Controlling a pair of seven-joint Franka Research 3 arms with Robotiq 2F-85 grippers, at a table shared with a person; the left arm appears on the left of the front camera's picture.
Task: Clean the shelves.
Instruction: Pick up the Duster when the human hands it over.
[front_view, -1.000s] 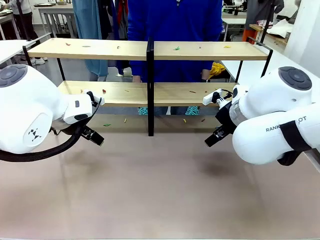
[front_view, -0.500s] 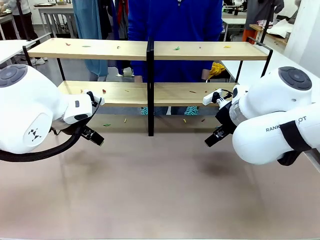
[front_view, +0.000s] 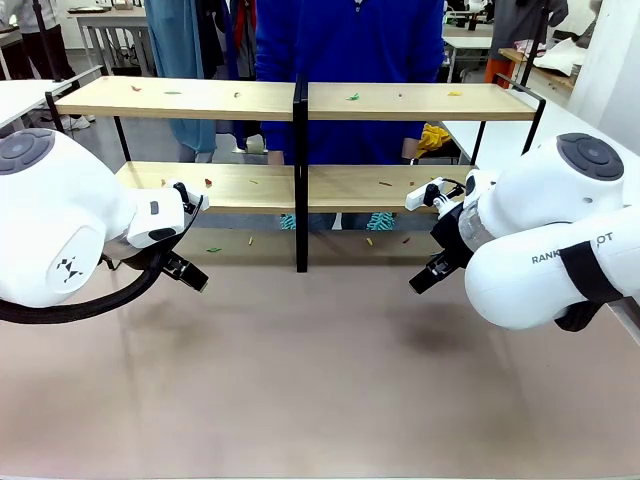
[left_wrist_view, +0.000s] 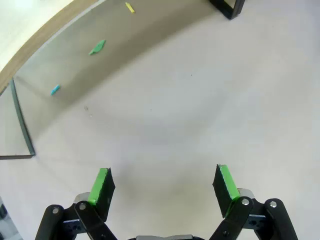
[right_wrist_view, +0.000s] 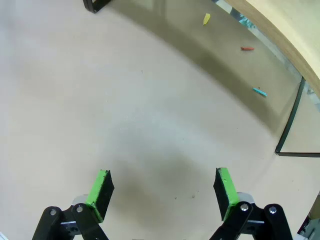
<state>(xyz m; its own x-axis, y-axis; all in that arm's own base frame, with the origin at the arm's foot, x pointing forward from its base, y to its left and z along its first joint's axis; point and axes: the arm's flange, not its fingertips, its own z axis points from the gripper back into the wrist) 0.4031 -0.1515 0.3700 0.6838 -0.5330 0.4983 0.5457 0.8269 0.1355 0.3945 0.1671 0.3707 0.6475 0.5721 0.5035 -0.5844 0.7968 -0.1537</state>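
Observation:
The shelves (front_view: 180, 98) stand across the far side of the table, two light-wood boards in a thin black frame with a central post (front_view: 300, 170). Small coloured scraps lie on both boards, such as a green one (front_view: 352, 97). More scraps lie on the tabletop under the rack: a green scrap (left_wrist_view: 97, 47), a cyan scrap (left_wrist_view: 55, 90) and a yellow scrap (right_wrist_view: 206, 19). My left gripper (left_wrist_view: 165, 182) hangs open over bare tabletop, short of the rack. My right gripper (right_wrist_view: 162, 187) is likewise open, nothing between its pads.
A person in a blue top (front_view: 350, 50) stands right behind the shelves. My bulky white arms (front_view: 60, 230) flank the beige tabletop (front_view: 320, 380). The rack's thin frame leg (right_wrist_view: 290, 120) and the post's foot (left_wrist_view: 227, 7) stand on the table. White tables lie at both sides.

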